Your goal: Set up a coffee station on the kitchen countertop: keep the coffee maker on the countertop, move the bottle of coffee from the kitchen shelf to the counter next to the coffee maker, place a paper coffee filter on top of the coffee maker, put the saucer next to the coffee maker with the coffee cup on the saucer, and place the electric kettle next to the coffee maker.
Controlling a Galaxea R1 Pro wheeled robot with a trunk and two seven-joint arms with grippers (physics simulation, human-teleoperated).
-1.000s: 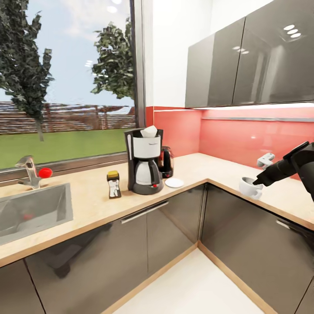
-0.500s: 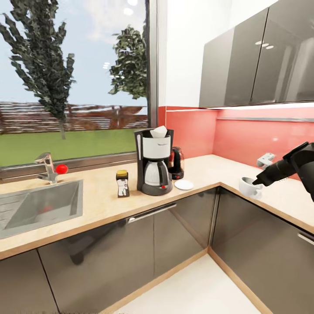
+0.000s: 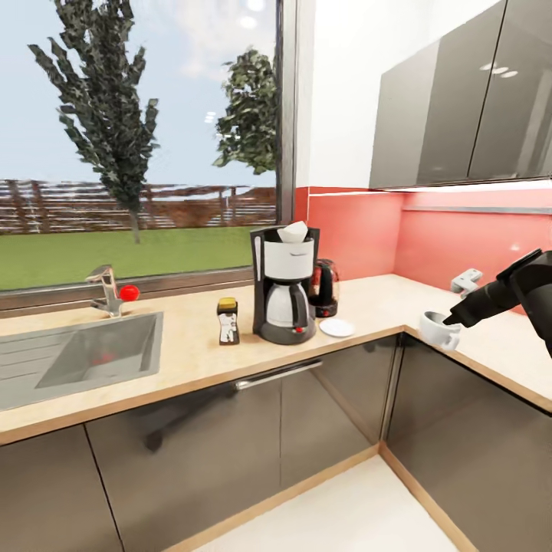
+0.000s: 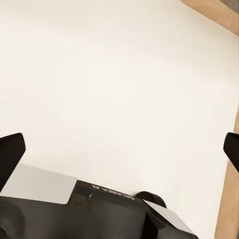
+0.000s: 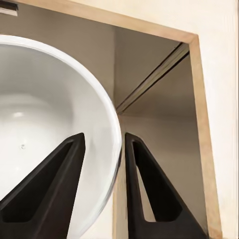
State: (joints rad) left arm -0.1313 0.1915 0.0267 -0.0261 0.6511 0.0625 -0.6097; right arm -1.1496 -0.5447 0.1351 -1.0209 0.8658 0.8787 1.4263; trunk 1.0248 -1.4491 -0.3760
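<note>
At the right of the head view, the right hand (image 3: 451, 323) is clamped on the rim of the coffee cup (image 3: 438, 330), holding it in the air in front of the counter (image 3: 192, 354) edge; the right wrist view shows one dark finger (image 5: 47, 191) inside the white bowl and the other outside, the wall pinched between them. The left hand (image 4: 119, 149) has its two fingertips spread wide apart over pale floor (image 4: 109, 84); small lettering on the robot's black base is too blurred to read. Well to the left of the cup, on the light-wood counter, the saucer (image 3: 336, 327) lies bare just beside the coffee maker (image 3: 285, 285), and the paper coffee filter (image 3: 294, 231) sits on top of the machine. The electric kettle (image 3: 325, 287) stands behind and partly hidden by the coffee maker, only its right side showing. The bottle of coffee (image 3: 227, 321) stands on the machine's other side, near it, its pale label carrying marks too small to read. Further left are the steel sink (image 3: 46, 368) and a tap (image 3: 107, 287) with a red knob. Compared with the earlier head views, the whole scene has slid rightward in the picture, so the camera has turned left; the cup and right arm keep the same place in the view, while the things on the counter have not moved relative to each other. The right arm is cut off by the picture's edge.
</note>
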